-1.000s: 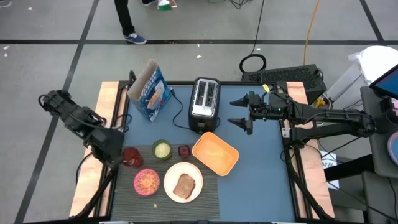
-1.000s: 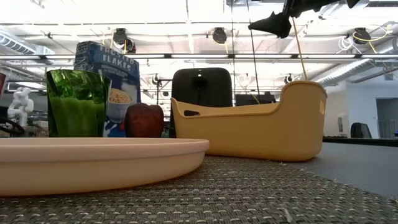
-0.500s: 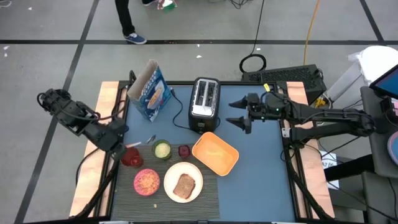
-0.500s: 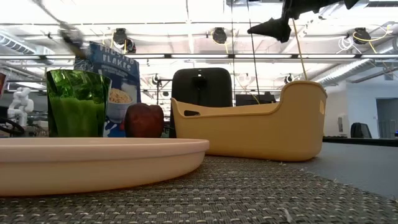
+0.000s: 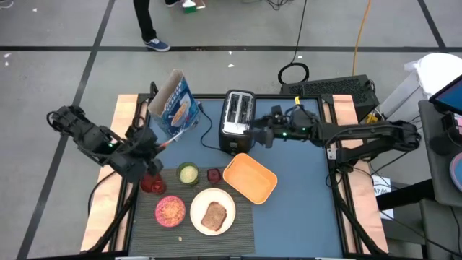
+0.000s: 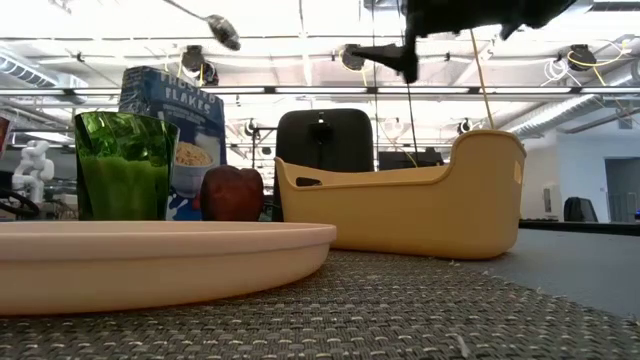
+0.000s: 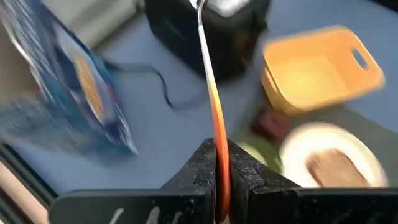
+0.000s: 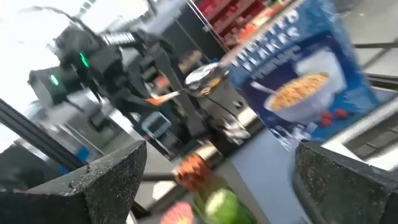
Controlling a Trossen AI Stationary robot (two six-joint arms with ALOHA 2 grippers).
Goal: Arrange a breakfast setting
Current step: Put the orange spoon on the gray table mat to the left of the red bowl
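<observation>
My left gripper [image 5: 151, 144] is in the air left of the green cup [image 5: 188, 173] and above the red glass [image 5: 152, 183], shut on the red-handled spoon [image 7: 208, 81]. The spoon's bowl [image 6: 222, 30] is high up. The white plate [image 5: 212, 211] with the toast [image 5: 214, 216] and the pink bowl [image 5: 171, 211] sit on the dark placemat [image 5: 238, 224]. My right gripper [image 5: 257, 136] is open and empty beside the toaster [image 5: 237, 119]. My left gripper pinches the spoon's red handle [image 7: 219, 167] between its two fingers, near the handle's end. The spoon runs forward along the fingers, its metal bowl [image 7: 200, 5] away from the gripper toward the toaster. It is lifted clear of the table.
A blue cereal box [image 5: 175, 105] stands at the far left. A yellow basket [image 5: 250, 178] sits right of the plate. A small dark red object [image 5: 214, 175] sits between cup and basket. The toaster's cord [image 5: 206, 133] lies on the blue table top. A person's legs [image 5: 148, 25] show beyond the table.
My left gripper has gone up and toward the table's far edge with the spoon, which is now lifted and points toward the toaster. My right gripper has gone toward the table's left, up to the toaster, still open.
</observation>
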